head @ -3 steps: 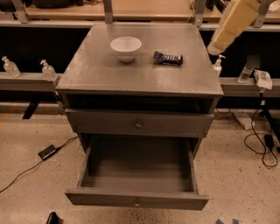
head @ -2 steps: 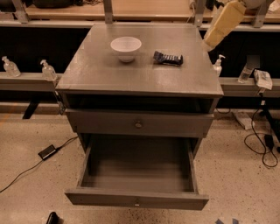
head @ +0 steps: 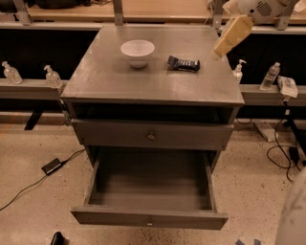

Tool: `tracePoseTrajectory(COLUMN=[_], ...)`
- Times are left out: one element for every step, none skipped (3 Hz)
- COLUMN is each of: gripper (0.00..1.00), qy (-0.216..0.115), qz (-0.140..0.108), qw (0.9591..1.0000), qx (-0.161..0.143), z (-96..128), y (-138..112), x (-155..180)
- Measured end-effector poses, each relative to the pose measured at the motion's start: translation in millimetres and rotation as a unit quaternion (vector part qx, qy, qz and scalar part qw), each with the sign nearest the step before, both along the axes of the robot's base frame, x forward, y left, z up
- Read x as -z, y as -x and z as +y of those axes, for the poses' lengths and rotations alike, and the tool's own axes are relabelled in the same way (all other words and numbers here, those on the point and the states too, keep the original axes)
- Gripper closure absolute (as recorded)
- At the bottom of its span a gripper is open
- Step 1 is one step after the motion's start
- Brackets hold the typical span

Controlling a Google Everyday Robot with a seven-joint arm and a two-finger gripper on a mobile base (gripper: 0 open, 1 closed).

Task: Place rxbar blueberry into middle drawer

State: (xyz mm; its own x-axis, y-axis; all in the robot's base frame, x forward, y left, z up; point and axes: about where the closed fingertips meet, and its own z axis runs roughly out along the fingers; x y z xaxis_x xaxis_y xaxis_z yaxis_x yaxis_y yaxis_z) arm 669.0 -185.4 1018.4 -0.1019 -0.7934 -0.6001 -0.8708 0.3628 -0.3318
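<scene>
Well Apart: Bar on the Cabinet Top, Drawer Open Below

Everything sits around the grey cabinet (head: 143, 88). The rxbar blueberry (head: 183, 63), in its dark wrapper with pale lettering, lies flat on the cabinet's top, toward the back and right of centre. A white bowl (head: 137, 51) stands upright on the same top, back and near the middle, beside the bar but not touching it.

The gripper (head: 220, 51) hangs in the air over the cabinet's back right corner, tilted down and to the left from the pale arm (head: 258, 8) that enters at the upper right. It is near the bar but clear of it, and it touches nothing on the cabinet. It shows as a single cream wedge, so whether it is wide or narrow cannot be told; nothing is seen in its grasp.

At the cabinet's foot the middle drawer (head: 110, 217) is pulled well out toward the camera, its grey box open to view and its small round knob at the centre of the front. Just above it the closed drawer front (head: 119, 135) with its own knob sits flush in the cabinet, under a dark open slot below the top.

Two clear bottles (head: 51, 76) stand on a ledge left of the cabinet, two more (head: 270, 76) on its right. A black adapter (head: 51, 166) with its cable lies on the speckled floor left of the cabinet.
</scene>
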Motion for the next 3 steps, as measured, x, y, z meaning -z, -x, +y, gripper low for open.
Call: tracePoseTrajectory(gripper=[0.0, 0.0, 0.0], qy=[-0.105, -0.174, -0.189], qz=[-0.014, -0.03, -0.041], qw=[0.9943, 0.9844, 0.9812], qx=[0.006, 0.001, 0.006], z=[-0.7, 10.1, 21.6], y=[-55.1, -106.0, -140.8], x=[31.5, 72.3, 103.8])
